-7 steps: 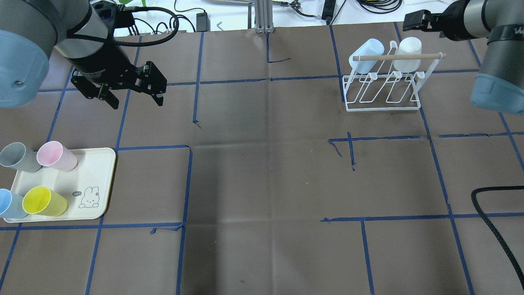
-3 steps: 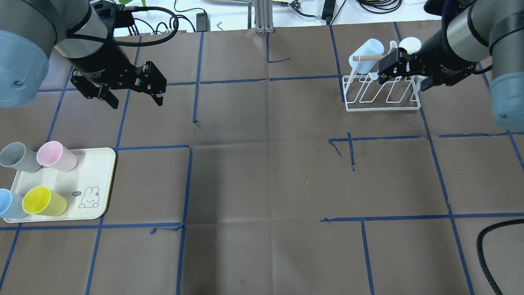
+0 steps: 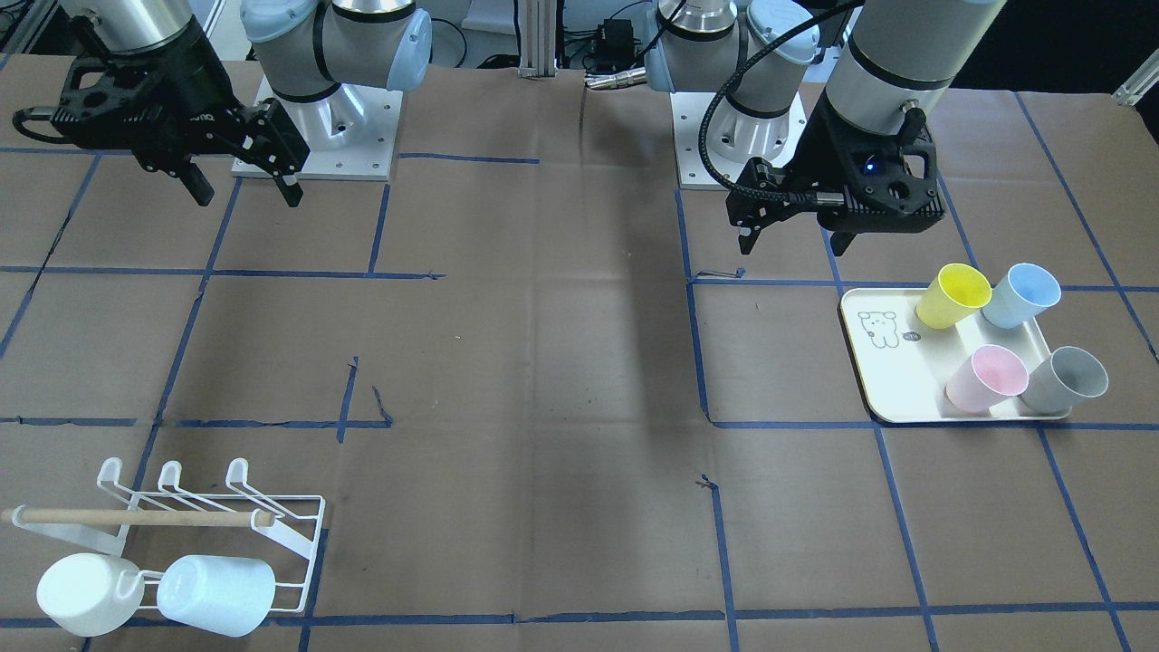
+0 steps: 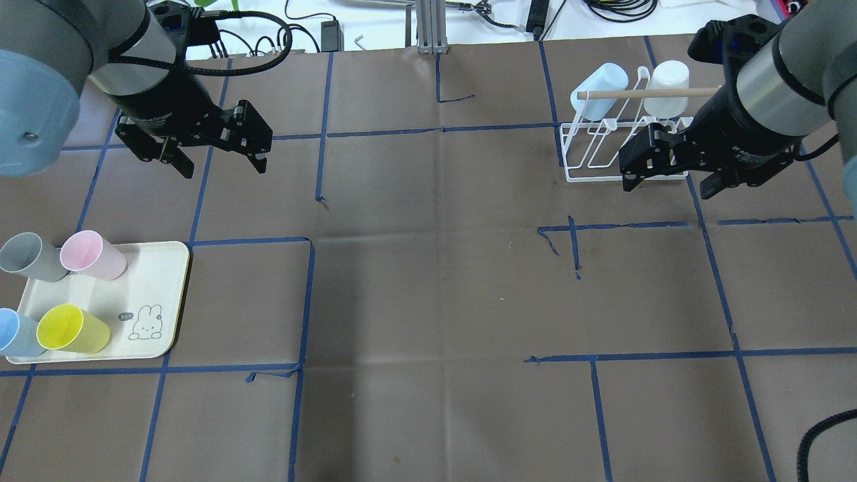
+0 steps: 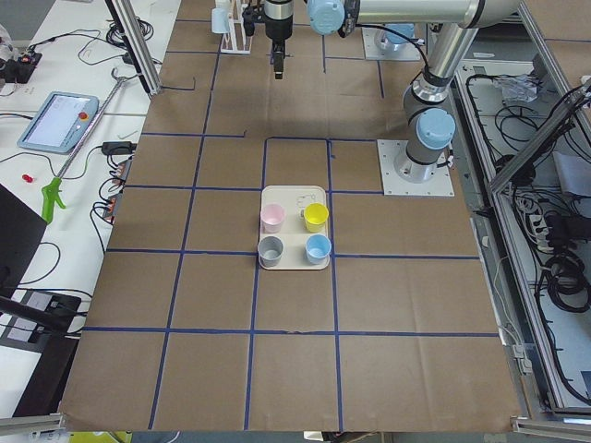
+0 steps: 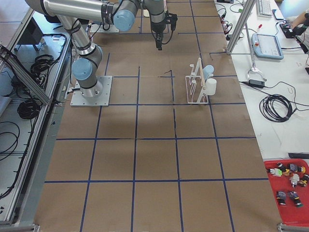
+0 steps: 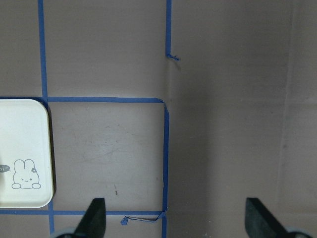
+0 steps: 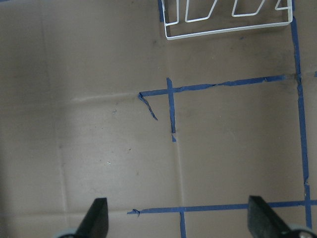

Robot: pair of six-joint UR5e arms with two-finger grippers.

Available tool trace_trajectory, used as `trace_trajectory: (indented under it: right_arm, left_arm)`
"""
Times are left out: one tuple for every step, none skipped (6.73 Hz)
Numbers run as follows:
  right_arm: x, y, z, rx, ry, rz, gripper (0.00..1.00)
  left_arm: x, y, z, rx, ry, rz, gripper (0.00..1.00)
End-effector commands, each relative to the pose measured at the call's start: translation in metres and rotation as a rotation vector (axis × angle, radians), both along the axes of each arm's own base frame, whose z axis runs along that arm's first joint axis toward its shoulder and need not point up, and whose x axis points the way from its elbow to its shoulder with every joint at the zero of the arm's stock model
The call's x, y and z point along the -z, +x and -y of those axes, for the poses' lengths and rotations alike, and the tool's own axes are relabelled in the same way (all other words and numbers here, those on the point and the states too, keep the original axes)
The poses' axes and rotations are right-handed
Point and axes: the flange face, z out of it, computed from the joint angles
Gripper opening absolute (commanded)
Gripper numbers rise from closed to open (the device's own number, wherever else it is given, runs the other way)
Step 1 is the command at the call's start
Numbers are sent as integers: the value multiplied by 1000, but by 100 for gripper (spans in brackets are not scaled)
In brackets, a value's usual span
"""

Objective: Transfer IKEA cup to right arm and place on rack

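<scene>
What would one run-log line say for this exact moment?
left arm: jaws open, empty | right arm: jaws open, empty, raised over table | rack: white cup, pale-blue cup | tray: four cups

In the overhead view the picture's left edge cuts through the blue cup (image 4: 10, 333) on the tray (image 4: 157, 294), and the right tool (image 4: 667, 189) covers the right end of the rack (image 4: 608, 124) by the desk's far edge. The left wrist view catches only one end of the tray. The right wrist view shows only the rack's base wires, and in the exterior left view the rack's prongs are too small to tell.
</scene>
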Motion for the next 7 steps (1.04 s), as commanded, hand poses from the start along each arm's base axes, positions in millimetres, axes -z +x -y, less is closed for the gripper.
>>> trace_trajectory:
  right_arm:
    - [-7, 9, 15, -27, 1, -16, 100]
    - [-16, 13, 36, -40, 0, -16, 100]
    - [-21, 36, 38, -77, 1, -17, 100]
    - [-20, 51, 36, -108, -12, -37, 100]
    - [-16, 52, 39, -111, -2, -55, 100]
    - [-14, 51, 41, -110, 1, -57, 100]
    - [-12, 51, 44, -109, -2, -58, 100]
  left_arm:
    - [0, 0, 0, 0, -1, 0, 99]
    - [-1, -1, 0, 1, -3, 0, 99]
    - [0, -1, 0, 1, -1, 0, 99]
    - [0, 0, 0, 0, 0, 0, 99]
    - [0, -1, 0, 1, 0, 0, 99]
    - [0, 0, 0, 1, -1, 0, 99]
    - [0, 0, 0, 3, -1, 2, 99]
